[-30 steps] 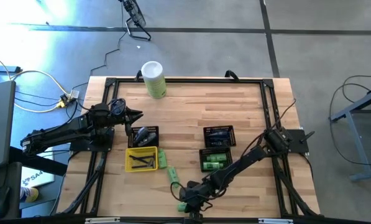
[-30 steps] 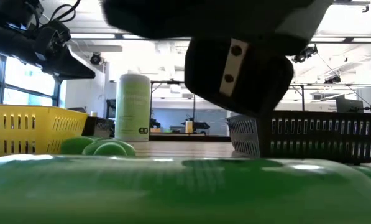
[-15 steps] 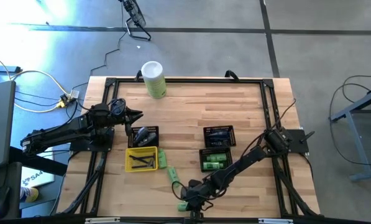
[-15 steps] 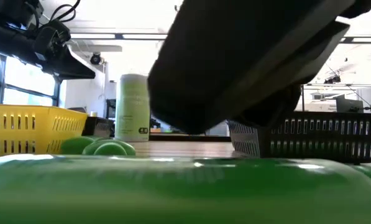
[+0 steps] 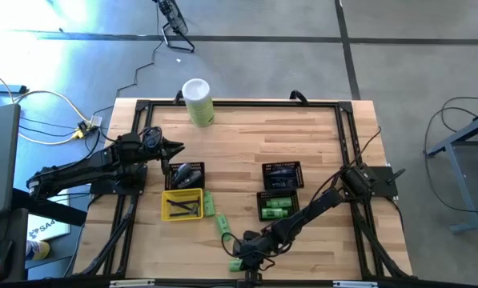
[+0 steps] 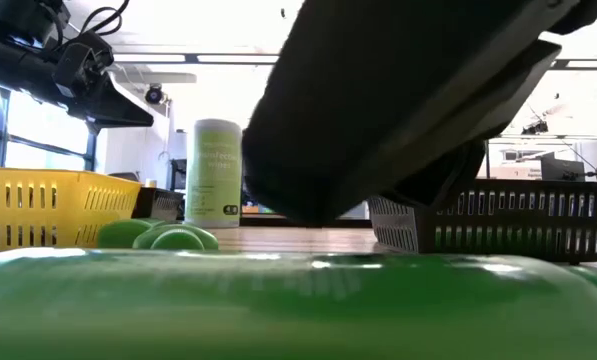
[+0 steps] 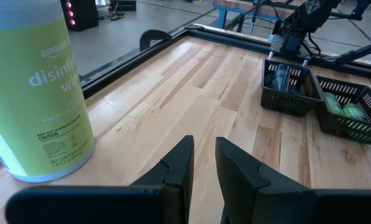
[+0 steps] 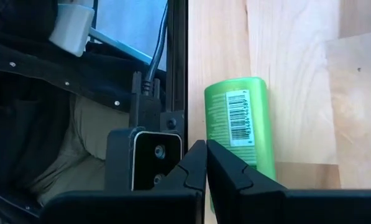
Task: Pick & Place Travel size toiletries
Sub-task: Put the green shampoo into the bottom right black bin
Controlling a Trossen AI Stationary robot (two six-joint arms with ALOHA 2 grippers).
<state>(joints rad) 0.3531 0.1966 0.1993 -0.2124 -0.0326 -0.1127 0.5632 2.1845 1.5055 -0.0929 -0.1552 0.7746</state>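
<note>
Left gripper (image 5: pixel 177 147): parked above the table's left side, fingers nearly together, empty, clear of the work. Right gripper (image 8: pixel 206 163): lowered at the near table edge, fingers closed, empty, poised over the green bottle (image 8: pixel 240 121) lying flat there, presumably for pickup.

In the low view a green bottle (image 6: pixel 298 300) fills the foreground as a blur, cut off by the picture's bottom edge, and the right arm (image 6: pixel 398 100) hides the room's middle. From above, the contents of the yellow tray (image 5: pixel 181 205) are a few long dark things. The canister (image 7: pixel 33 87) runs past the left wrist picture's edge.
</note>
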